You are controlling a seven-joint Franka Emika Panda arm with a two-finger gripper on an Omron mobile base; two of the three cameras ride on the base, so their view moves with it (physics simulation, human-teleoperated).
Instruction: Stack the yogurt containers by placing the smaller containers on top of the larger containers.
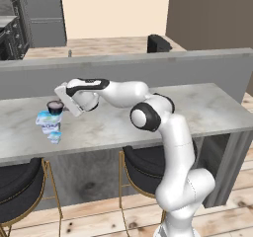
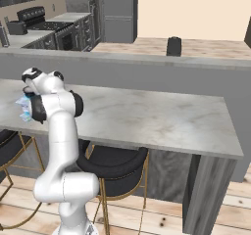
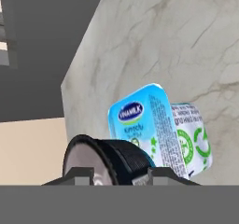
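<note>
Gripper (image 1: 58, 104) is clamped on the dark cup (image 1: 55, 106), 1 fingertip (image 3: 79, 173) at each side of its black rim in the hand view. Cup is held just above the tub (image 1: 48, 122); contact between them cannot be confirmed. In the left base view, tub stands on the counter (image 1: 207, 107) toward 9 o'clock. Tiny pack (image 1: 55, 137) lies just beside the tub, at its 5 o'clock. 2 stools (image 1: 143, 174) stand under the counter.

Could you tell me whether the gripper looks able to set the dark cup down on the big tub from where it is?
Probably yes: the gripper holds the dark cup right above the tub, nothing between them.
</note>
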